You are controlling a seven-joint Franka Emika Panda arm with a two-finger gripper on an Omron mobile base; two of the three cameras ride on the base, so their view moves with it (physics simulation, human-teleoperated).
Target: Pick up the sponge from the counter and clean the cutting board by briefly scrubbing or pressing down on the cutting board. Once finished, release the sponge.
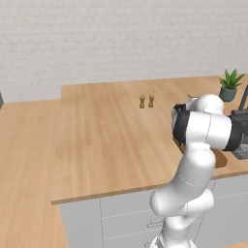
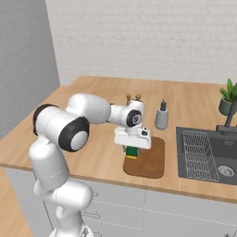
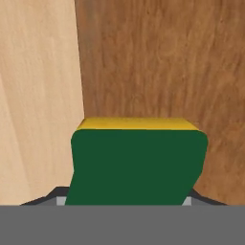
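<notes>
My gripper (image 2: 132,149) points down and is shut on the sponge (image 2: 132,153), a small dark green block with a yellow layer on its lower side. In the hand view the sponge (image 3: 139,162) sits between the jaws and hides the fingertips. It is held low over the left end of the reddish-brown cutting board (image 2: 152,161), near that board's left edge (image 3: 167,62). Whether the yellow face presses on the wood I cannot tell. The light counter (image 3: 33,95) runs beside the board. From the left base view my arm covers most of the cutting board (image 1: 221,159).
Two small shakers (image 2: 133,98) stand behind the board, and a grey soap dispenser (image 2: 161,116) is at its far right. A dark sink (image 2: 208,155) with a faucet (image 2: 229,118) lies right of the board. A potted plant (image 1: 229,85) stands at the back.
</notes>
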